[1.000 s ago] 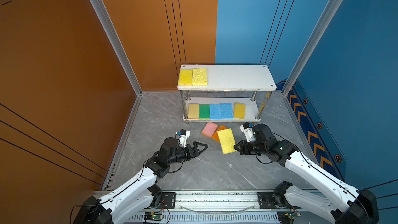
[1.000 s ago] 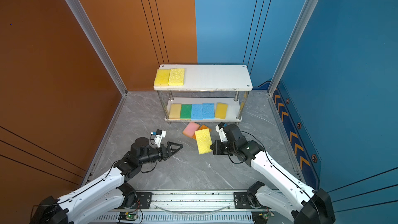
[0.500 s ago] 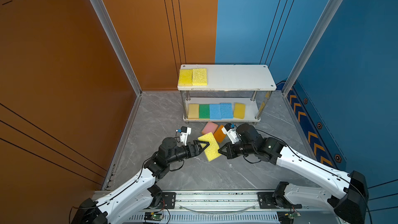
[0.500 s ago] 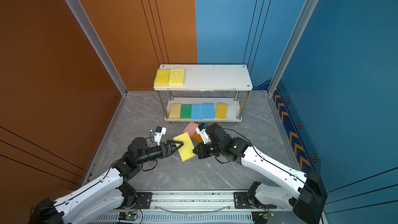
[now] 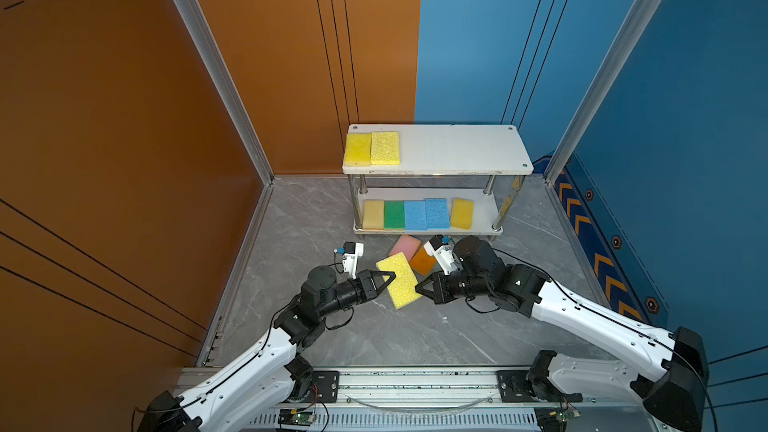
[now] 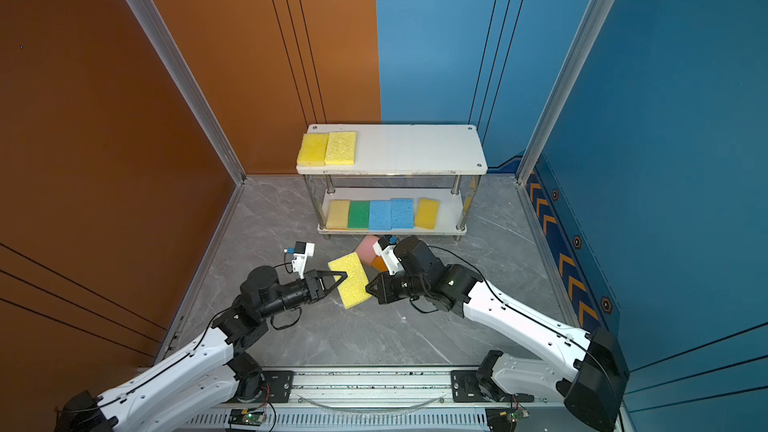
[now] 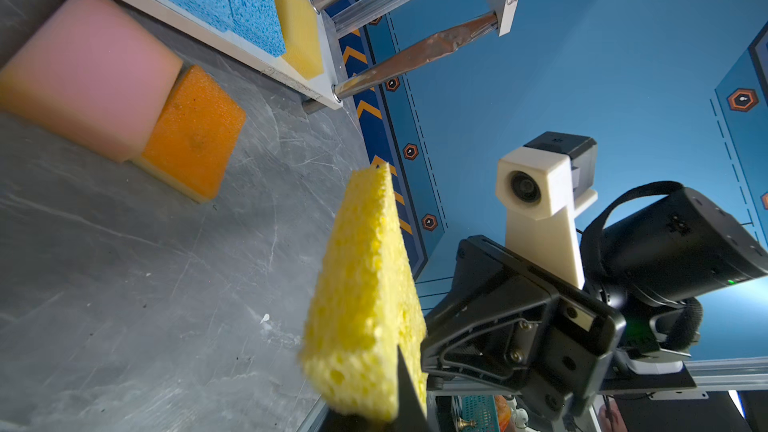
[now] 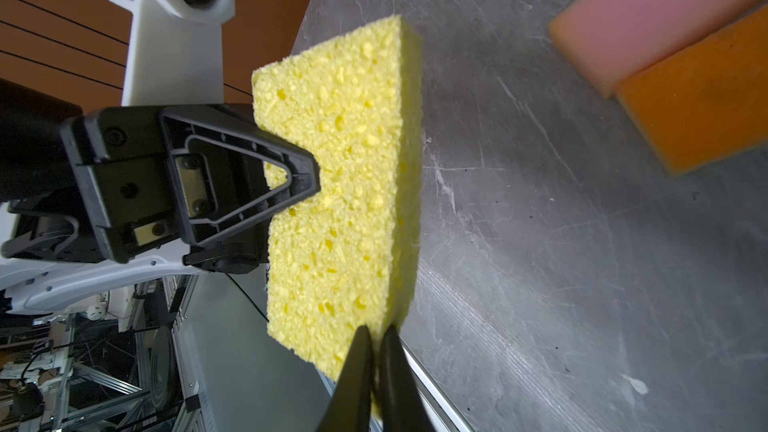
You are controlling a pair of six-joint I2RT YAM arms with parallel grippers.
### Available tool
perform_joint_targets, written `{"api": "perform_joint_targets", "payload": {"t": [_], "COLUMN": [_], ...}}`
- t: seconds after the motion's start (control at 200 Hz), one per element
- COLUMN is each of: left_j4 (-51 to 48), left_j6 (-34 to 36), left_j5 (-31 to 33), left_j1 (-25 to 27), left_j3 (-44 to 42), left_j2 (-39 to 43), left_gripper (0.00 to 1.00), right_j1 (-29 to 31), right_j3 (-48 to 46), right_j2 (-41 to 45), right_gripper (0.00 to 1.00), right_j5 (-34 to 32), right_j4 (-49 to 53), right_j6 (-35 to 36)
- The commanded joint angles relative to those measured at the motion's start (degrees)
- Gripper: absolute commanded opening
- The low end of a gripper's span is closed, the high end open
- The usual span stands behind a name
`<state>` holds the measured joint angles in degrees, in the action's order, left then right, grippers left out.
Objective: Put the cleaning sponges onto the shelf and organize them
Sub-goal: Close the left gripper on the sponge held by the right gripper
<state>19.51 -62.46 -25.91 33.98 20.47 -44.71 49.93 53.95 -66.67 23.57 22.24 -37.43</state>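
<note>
Clamping one edge, the left gripper (image 5: pixel 390 275) holds the coarse yellow sponge (image 5: pixel 401 289). The right gripper (image 5: pixel 418 287) pinches the opposite edge.

You had open room on the right of the shelf's (image 5: pixel 457 151) top board, past the two yellow sponges (image 5: pixel 376 148). The lower board was crowded by a row of five sponges (image 5: pixel 415 214) between the posts (image 5: pixel 489 185). The pink sponge (image 5: pixel 404 246) and orange sponge (image 5: pixel 420 263) lay on the counter (image 5: pixel 374 338) before it; the coarse yellow sponge (image 5: pixel 401 289), pinched in both jaws, bridged the arms.
</note>
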Motion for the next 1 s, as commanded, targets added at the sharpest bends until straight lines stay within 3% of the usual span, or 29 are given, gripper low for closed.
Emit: {"api": "perform_joint_targets", "payload": {"t": [0.0, 0.085, 0.18, 0.706, 0.996], "left_j4": [0.8, 1.8, 2.9, 3.2, 3.2], "left_j6": [-0.2, -1.2, -2.3, -4.0, -4.7], "left_j5": [0.5, -0.7, -2.5, -6.3, -6.7], "left_j1": [-0.9, -1.7, -2.8, -5.9, -6.3], "left_j3": [-0.4, -0.4, -0.2, 1.4, 1.3], "left_j2": [0.6, 0.7, 0.8, 1.1, 1.8], "left_gripper": [0.0, 0.0, 0.0, 0.0, 0.0], "right_j1": [0.4, 0.2, -0.5, -1.9, -2.7], "right_j3": [1.1, 0.8, 0.2, -3.2, -4.0], "right_j2": [-0.4, -0.6, -0.4, -0.4, -1.2], "right_gripper": [0.22, 0.4, 0.46, 0.45, 0.39], "right_j5": [1.8, 2.8, 4.3, 7.8, 7.2], "right_j4": [-2.6, -3.4, -4.3, -9.3, -9.5], "right_j6": [-1.7, -2.2, -2.8, -6.3, -6.0]}}
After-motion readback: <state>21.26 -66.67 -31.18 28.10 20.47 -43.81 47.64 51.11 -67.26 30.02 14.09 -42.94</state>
